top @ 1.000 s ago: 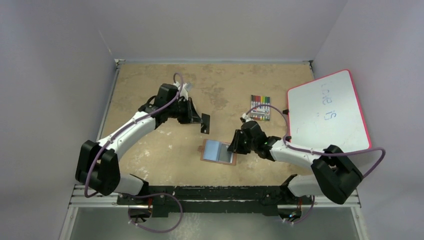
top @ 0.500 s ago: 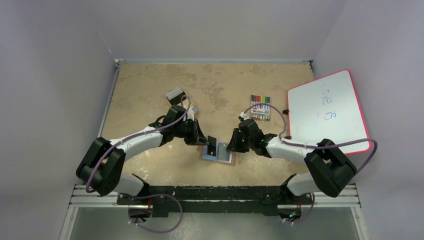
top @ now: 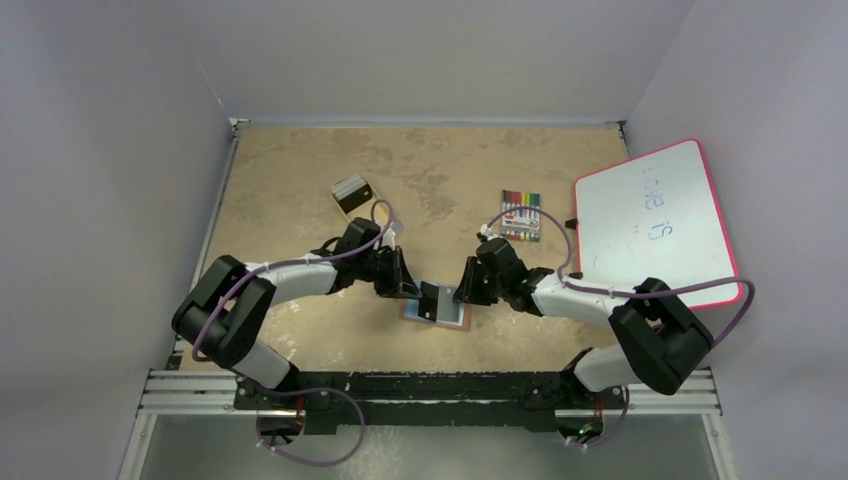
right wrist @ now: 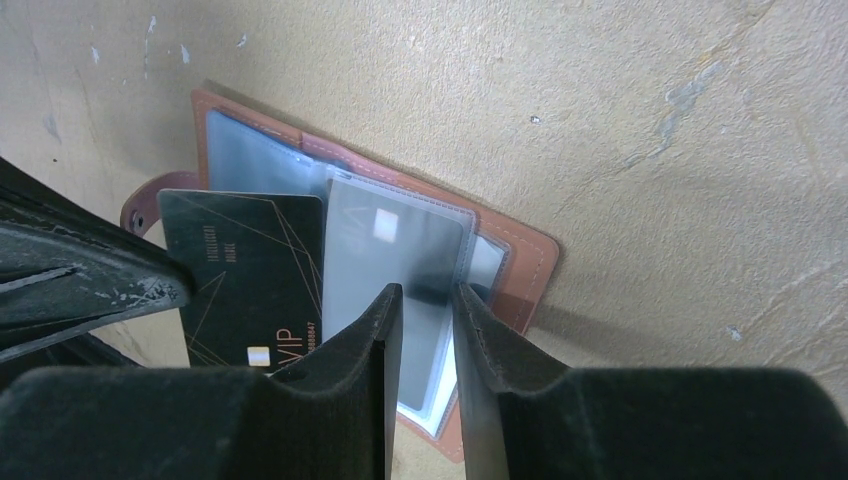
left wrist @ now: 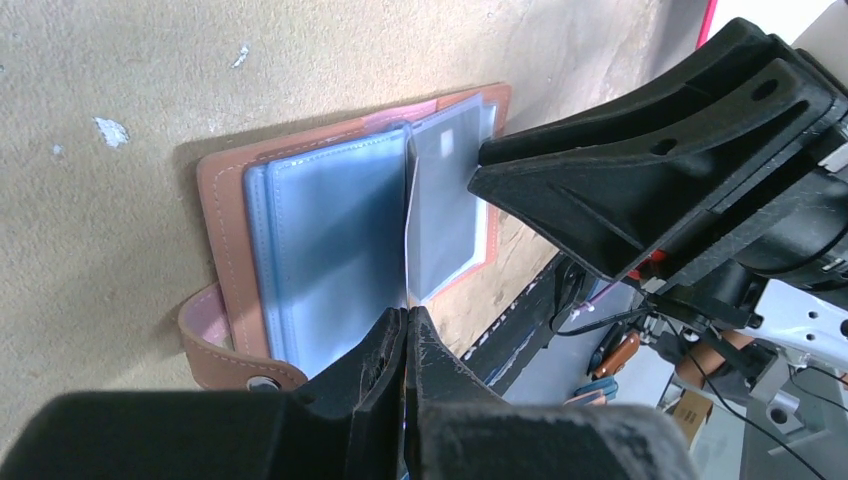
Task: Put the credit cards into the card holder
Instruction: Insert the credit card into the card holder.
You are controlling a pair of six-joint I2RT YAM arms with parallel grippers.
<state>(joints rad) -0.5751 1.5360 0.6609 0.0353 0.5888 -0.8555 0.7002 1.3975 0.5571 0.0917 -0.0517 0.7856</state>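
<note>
The card holder point(top: 445, 318) lies open on the table, brown outside point(left wrist: 222, 210) with blue-grey pockets and clear sleeves point(right wrist: 400, 250). My left gripper point(top: 417, 291) is shut on a black credit card point(top: 430, 297), which stands on edge over the holder's middle. The left wrist view shows that card edge-on point(left wrist: 408, 230) between the closed jaws point(left wrist: 407, 312); the right wrist view shows its face with gold "VIP" lettering point(right wrist: 250, 275). My right gripper point(top: 462, 292) hovers at the holder's right side, jaws point(right wrist: 428, 295) a little apart over a clear sleeve. More credit cards point(top: 351, 193) lie stacked at the back left.
A pack of coloured markers point(top: 520, 213) lies behind the right arm. A whiteboard with a pink rim point(top: 650, 225) leans at the right edge. The holder's snap strap point(left wrist: 225, 355) sticks out on its left side.
My left arm swung from the back left down to the card holder, carrying the black card, which uncovered the card stack. The right gripper shifted slightly toward the holder.
</note>
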